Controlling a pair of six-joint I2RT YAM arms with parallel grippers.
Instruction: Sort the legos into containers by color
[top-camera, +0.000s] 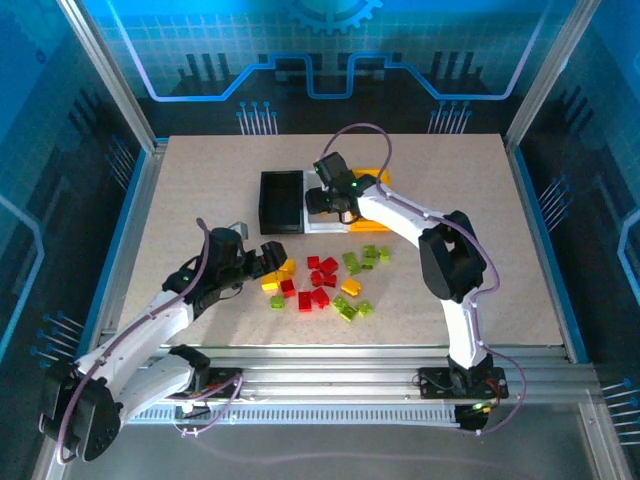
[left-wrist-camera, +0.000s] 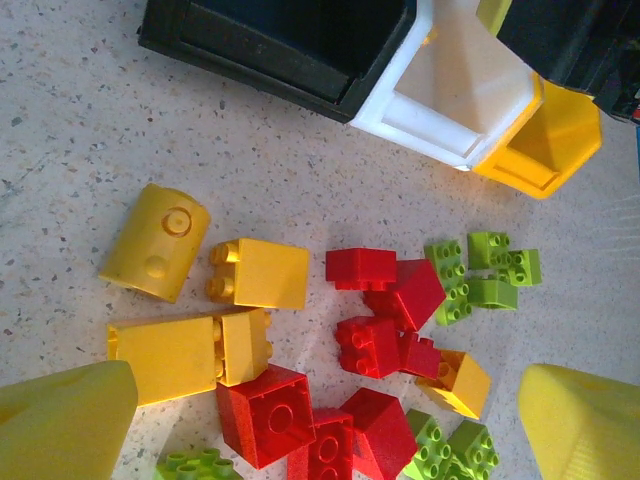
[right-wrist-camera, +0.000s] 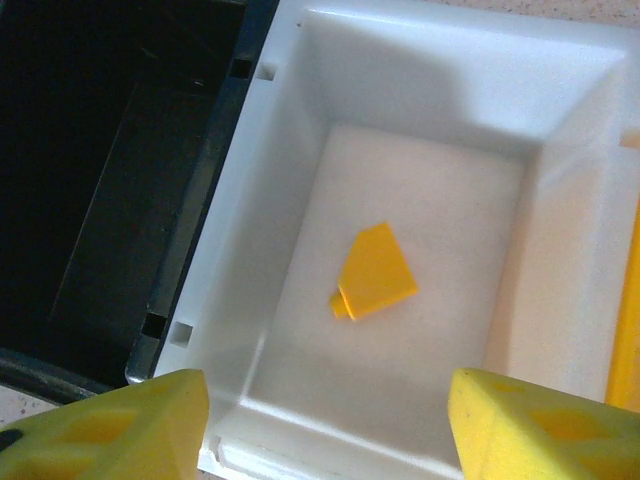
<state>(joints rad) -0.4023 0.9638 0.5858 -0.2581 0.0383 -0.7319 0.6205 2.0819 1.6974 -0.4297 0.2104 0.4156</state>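
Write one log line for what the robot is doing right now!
right hand: open over white bin | yellow brick: in white bin | left hand: open over loose bricks

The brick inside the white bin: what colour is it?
Yellow-orange; the brick shows best in right wrist view.

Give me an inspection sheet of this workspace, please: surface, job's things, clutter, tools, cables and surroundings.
Surface: speckled beige table, flat.
Job's things: red, yellow and green legos lie loose in a pile in front of the bins. The black bin, white bin and yellow bin stand side by side. One yellow brick lies in the white bin.
Clutter: nothing seen.
Tools: left tool open above the pile. Right tool open above the white bin, holding nothing.
Cables: a purple cable loops up above the bins, off the legos.
Surroundings: blue-lit enclosure panels and an aluminium frame.
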